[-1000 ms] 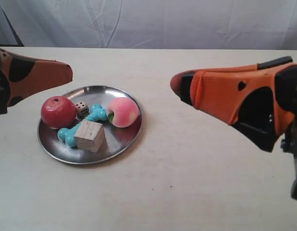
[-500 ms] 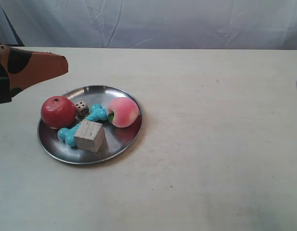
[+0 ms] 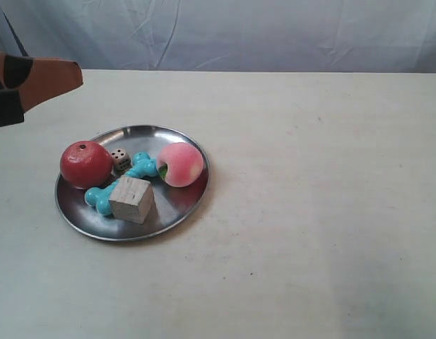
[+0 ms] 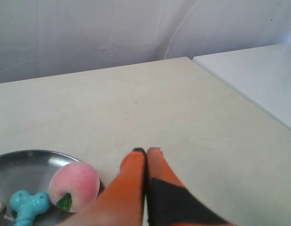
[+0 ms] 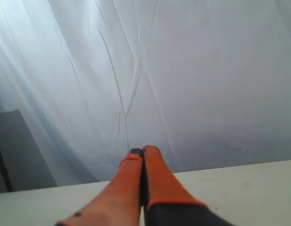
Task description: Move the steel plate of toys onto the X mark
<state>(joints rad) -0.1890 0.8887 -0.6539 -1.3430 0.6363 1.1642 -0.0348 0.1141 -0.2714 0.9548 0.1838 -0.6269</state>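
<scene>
The steel plate (image 3: 177,205) lies on the table at the exterior view's left. It holds the red fruit (image 3: 85,164), white die (image 3: 120,159), turquoise dumbbell piece (image 3: 141,167), wooden cube (image 3: 133,199) and pink peach (image 3: 181,164). My left gripper (image 3: 75,72) is shut and empty, hanging above the table behind the plate and clear of it. The left wrist view shows its tips (image 4: 146,151) beside the peach (image 4: 73,186), the dumbbell piece (image 4: 26,203) and the plate (image 4: 22,161). My right gripper (image 5: 144,150) is shut, empty, facing the backdrop, and out of the exterior view. No X mark shows anywhere.
A pale cloth backdrop (image 3: 239,32) hangs behind the table's far edge. A second white surface (image 4: 258,75) adjoins the table in the left wrist view. A tiny dark speck (image 3: 251,274) lies on the tabletop toward the front.
The right arm has withdrawn out of the exterior view to its right. My left gripper has pulled back up and to the left. The plate and toys have stayed put.
</scene>
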